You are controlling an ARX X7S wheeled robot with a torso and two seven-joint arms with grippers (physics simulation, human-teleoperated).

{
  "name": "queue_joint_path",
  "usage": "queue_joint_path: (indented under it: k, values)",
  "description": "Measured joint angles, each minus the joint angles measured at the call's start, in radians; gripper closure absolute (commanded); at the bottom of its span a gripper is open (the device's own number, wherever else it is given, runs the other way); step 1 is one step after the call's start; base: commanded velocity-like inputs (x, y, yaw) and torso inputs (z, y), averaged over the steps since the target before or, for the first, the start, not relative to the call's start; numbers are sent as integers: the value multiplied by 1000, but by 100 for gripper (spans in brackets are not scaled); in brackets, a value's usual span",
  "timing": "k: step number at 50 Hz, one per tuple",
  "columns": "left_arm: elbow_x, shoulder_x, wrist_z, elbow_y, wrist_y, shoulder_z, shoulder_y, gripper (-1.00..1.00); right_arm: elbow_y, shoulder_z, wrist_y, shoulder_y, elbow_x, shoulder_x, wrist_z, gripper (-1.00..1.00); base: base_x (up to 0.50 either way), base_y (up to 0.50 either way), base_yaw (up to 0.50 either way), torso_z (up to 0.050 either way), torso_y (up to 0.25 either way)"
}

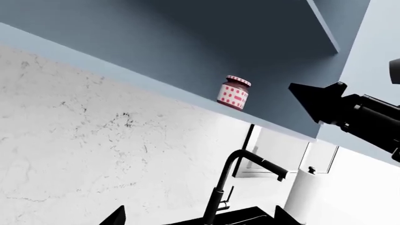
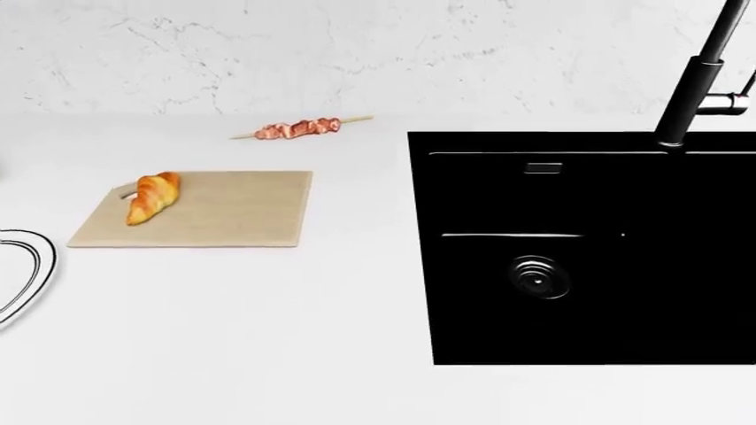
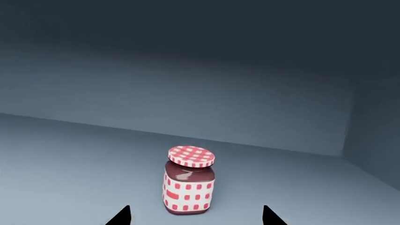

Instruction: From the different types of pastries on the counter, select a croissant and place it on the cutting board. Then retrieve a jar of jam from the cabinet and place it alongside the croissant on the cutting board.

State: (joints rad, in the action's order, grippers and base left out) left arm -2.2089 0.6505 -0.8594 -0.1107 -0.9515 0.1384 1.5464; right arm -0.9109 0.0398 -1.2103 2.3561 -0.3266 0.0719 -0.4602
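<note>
Right claw [image 3: 196, 216] released, jaws spread before upright gingham-lidded jam jar [image 3: 188, 180] on grey-blue cabinet shelf [image 3: 75, 159]; left claw [image 1: 198, 216] likewise released.

Even, bright, shadowless light whitens the worktop [image 2: 236, 354]; the sink [image 2: 590, 266] renders flat black. The cabinet [image 3: 187, 70] interior is dim, darkening toward twelve o'clock. Everything is sharp.

- The head camera looks steeply down, from fairly near, on the plain white counter [image 2: 236, 354].
- The right wrist camera faces close into the grey-blue cabinet [image 3: 93, 93].
- Both wrist views share the gingham-lidded jam jar [image 1: 233, 93] [image 3: 188, 180], seen from farther below by the left.
</note>
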Motion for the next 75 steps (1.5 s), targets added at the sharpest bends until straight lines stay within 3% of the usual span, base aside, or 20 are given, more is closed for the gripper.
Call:
queue_joint_path:
  k: [75]
  values:
    - [17,8,30,-3,15,21,-11,-100,-48,4,37,0,-16,3,-16,-100,66,18,0,0,0]
